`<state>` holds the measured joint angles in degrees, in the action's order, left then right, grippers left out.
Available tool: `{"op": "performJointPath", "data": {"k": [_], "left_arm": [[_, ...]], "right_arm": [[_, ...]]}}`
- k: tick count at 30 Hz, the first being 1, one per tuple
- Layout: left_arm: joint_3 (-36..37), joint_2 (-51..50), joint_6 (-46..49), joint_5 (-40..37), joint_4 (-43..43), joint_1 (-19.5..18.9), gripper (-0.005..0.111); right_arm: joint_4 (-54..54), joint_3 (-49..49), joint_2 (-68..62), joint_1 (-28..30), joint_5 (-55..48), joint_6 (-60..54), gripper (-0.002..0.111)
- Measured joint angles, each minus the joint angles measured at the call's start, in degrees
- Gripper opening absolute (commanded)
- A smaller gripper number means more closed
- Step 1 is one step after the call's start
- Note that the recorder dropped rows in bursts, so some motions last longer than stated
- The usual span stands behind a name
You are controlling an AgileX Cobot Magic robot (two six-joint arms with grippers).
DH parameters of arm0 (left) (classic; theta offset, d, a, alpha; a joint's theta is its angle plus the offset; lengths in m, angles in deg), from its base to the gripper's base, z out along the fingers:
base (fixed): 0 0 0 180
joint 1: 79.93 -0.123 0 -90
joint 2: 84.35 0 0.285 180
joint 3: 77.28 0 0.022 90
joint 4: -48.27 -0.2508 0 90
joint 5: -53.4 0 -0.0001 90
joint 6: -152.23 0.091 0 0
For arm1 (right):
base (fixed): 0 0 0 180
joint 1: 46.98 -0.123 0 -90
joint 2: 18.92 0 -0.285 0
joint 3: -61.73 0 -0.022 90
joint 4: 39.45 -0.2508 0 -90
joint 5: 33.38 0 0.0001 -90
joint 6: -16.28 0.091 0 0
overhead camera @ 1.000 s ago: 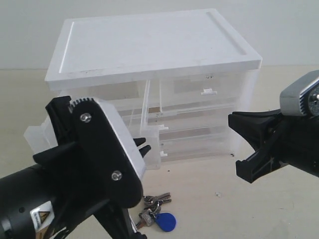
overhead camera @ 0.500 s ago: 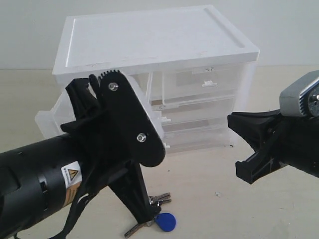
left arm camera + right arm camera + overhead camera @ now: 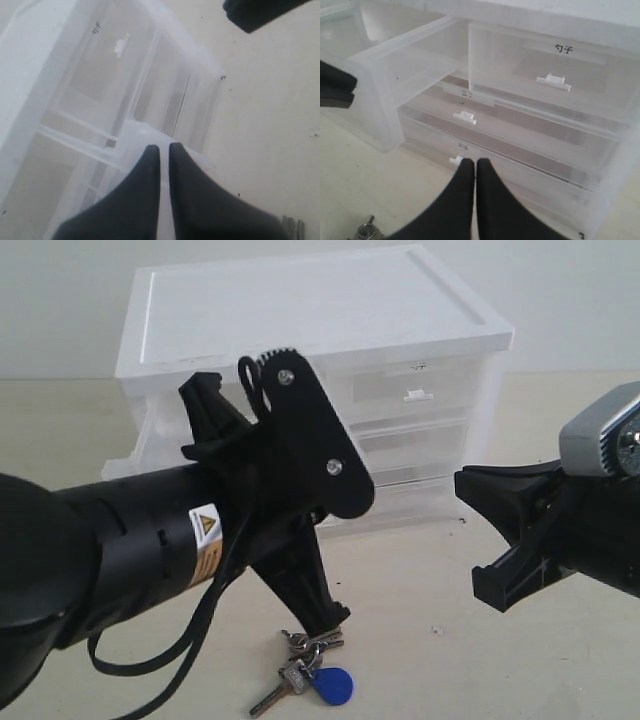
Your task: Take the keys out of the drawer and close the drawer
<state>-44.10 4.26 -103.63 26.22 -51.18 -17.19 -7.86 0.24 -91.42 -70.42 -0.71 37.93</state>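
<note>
Left arm farther forward than before — fingers pressed together, empty, at the drawer front.

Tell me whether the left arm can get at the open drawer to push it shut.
Probably yes. The shut left gripper sits right at the open drawer's protruding end, with nothing between them. The keys lie out on the table, clear of the path.
</note>
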Motion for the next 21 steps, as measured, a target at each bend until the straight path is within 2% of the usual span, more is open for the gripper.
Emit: {"op": "performJointPath", "data": {"k": [3, 15, 18, 21], "left_arm": [[-1.09, 0.00, 0.61, 1.00, 0.00, -1.36, 0.004], [-1.23, 1.17, 0.61, 1.33, 0.00, -2.04, 0.004], [-1.26, 4.94, 0.61, 0.99, 0.00, -0.37, 0.004], [-1.47, 10.60, 1.00, 0.89, -0.03, 2.69, 0.004]], "right_arm": [[0.00, 0.00, 0.00, 0.00, 0.13, 0.00, 0.000], [0.27, 0.00, 0.00, 0.00, 1.40, -1.31, 0.001], [6.00, 0.00, 0.00, 0.00, 5.55, -0.47, 0.008], [8.02, 1.15, 0.00, 0.00, 5.93, 0.56, 0.022]]}}
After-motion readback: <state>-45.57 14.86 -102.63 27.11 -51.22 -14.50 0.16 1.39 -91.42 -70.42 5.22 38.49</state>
